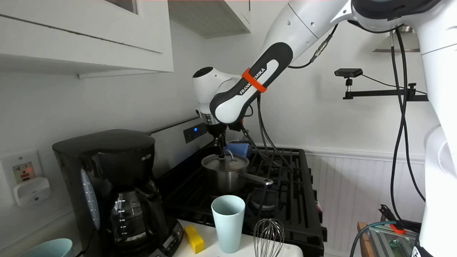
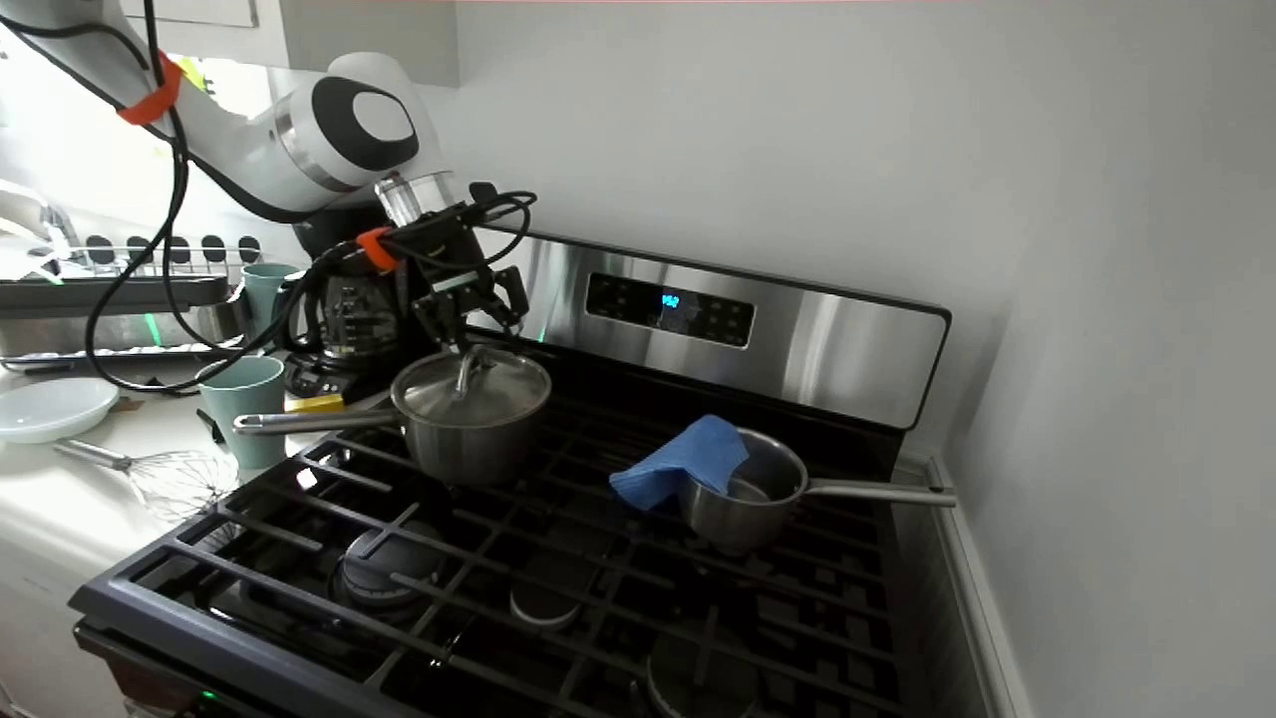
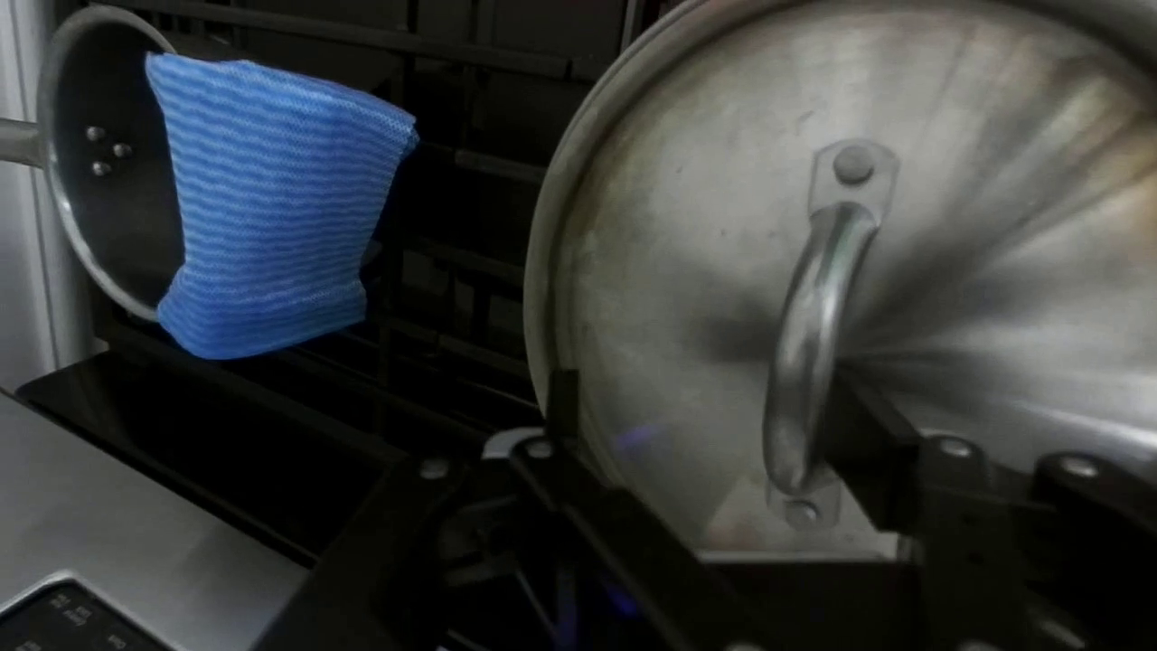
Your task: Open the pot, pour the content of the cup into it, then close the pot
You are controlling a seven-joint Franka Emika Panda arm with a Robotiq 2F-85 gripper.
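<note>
The silver steel pot (image 1: 225, 180) stands on the stove with its lid (image 1: 224, 163) on; it also shows in the other exterior picture (image 2: 469, 454). The lid's arched metal handle (image 3: 807, 353) stands up from the lid in the wrist view. My gripper (image 3: 710, 402) is open, with one finger on each side of the handle. The right finger in that view is very close to the handle; whether it touches I cannot tell. The gripper (image 2: 486, 334) is just above the lid. The pale blue-white cup (image 1: 228, 228) stands upright on the counter, also visible here (image 2: 244, 424); its content is not visible.
A smaller saucepan (image 2: 743, 519) with a blue cloth (image 2: 683, 464) over its rim stands on the stove. A black coffee maker (image 1: 107, 153), yellow block (image 1: 194, 239) and whisk (image 1: 268, 237) are near the cup. The pot's long handle (image 2: 314, 421) points toward the cup.
</note>
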